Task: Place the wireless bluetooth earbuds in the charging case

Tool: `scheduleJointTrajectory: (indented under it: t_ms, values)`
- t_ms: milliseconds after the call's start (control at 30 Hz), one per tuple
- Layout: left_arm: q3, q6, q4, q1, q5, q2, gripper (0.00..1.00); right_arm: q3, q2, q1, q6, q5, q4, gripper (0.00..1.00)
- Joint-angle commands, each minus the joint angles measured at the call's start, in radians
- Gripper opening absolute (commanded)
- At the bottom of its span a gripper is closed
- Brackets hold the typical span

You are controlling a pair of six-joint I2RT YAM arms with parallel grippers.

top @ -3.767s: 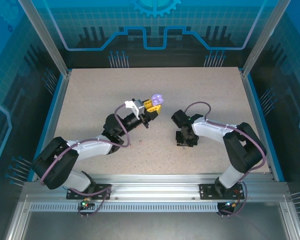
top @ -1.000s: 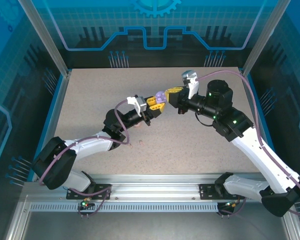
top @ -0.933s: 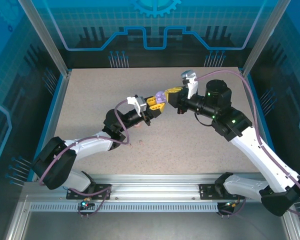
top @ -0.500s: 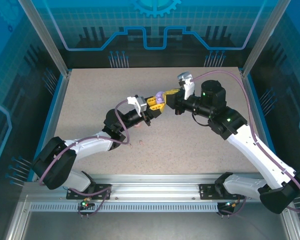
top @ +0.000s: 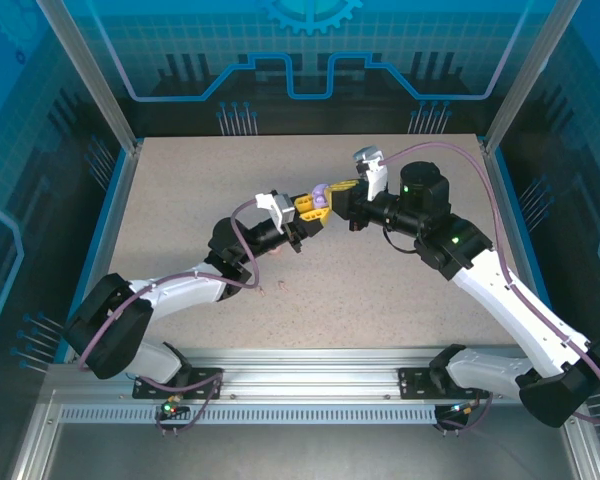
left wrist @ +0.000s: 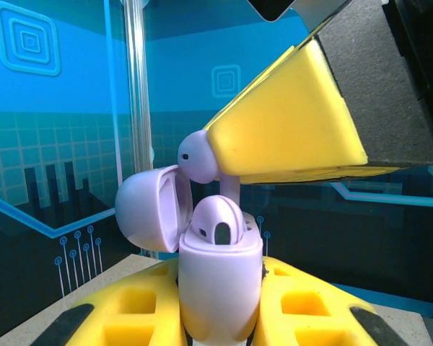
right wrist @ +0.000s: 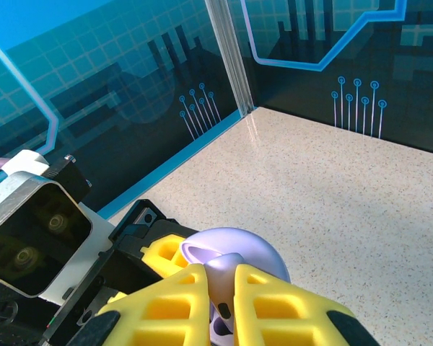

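Here, in the air over the middle of the worktop [top: 380,290]: left claw [left wrist: 220,321] pinching the purple case [left wrist: 220,277], lid [left wrist: 146,209] swung open. Right claw [right wrist: 221,292] pinching a purple earbud [left wrist: 195,155] by its head, stem pointing down into the case. Likely featherlight, hard, slick; grip the head, leave the stem free. Lid and claw fingers crowd the opening.

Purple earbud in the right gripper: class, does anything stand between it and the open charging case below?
Nothing visible does. The earbud, pinched by the right gripper, hangs over the charging case held in the left gripper; the lid is swung aside.
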Motion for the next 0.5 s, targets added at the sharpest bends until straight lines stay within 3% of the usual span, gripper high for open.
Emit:
scheduleJointTrajectory:
  t_ms: [0, 467]
  values:
    - [0.033, -0.01, 0.036, -0.008, 0.011, -0.025, 0.0, -0.015, 0.0, 0.016, -0.018, 0.006, -0.022, 0.13]
    - [0.036, -0.007, 0.032, -0.008, 0.006, -0.027, 0.0, -0.019, 0.007, 0.016, -0.035, -0.007, -0.072, 0.15]
